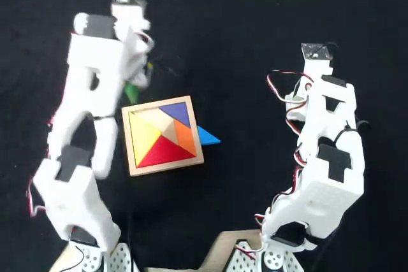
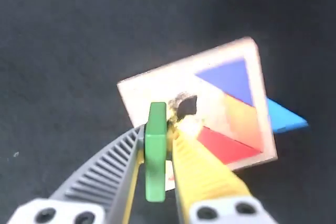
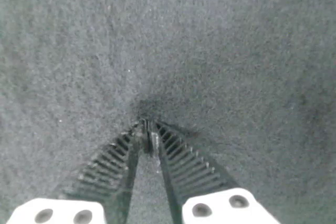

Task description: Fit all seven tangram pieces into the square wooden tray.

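Left gripper [image 2: 157, 135] is clamped on the green piece [image 2: 155, 166], held on edge between the pads. We reckon that's so it can tip flat onto the bare wood patch of the tray [image 2: 173, 72] just under the tips. Red piece [image 2: 226, 145], dark blue piece [image 2: 231, 77] and a few more are already seated. Light blue piece [image 2: 286, 119] lies just outside the far rim, not yet fitted. Right gripper [image 3: 148, 135] is pinched closed on nothing, resting on the black cloth [image 3: 236, 35] well apart, likely keeping clear. We see no legible print anywhere.

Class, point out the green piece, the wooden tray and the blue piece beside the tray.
green piece [image 2: 155, 156]: left wrist view, narrow edge.
wooden tray [image 1: 167, 166]: high view, near rim.
blue piece [image 1: 206, 136]: high view, middle.
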Controlling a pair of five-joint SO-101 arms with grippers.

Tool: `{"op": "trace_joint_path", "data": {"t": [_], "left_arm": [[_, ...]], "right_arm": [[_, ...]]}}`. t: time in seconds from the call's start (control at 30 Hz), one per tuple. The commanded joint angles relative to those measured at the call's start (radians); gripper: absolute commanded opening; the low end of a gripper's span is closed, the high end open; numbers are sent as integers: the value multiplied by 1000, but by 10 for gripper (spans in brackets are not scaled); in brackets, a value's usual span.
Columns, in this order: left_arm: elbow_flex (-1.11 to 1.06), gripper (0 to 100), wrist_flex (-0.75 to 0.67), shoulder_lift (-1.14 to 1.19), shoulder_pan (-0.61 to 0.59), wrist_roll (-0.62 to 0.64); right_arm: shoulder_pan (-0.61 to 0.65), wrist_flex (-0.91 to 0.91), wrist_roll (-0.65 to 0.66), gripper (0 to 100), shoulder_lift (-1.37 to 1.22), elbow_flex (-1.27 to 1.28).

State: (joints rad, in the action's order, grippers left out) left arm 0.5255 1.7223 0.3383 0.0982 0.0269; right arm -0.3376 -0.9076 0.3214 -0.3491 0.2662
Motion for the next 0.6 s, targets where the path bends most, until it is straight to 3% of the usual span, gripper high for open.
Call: {"op": "trace_joint_path", "data": {"t": [0.0,0.13,0.57], "left_arm": [[-262,29,-183,-126,58,14],[-361,29,-305,-84,71,17],[-366,29,-316,66,156,23]], "right_arm": [[37,9,8,11,42,2],[37,9,8,11,42,2],[37,14,9,11,42,2]]}}
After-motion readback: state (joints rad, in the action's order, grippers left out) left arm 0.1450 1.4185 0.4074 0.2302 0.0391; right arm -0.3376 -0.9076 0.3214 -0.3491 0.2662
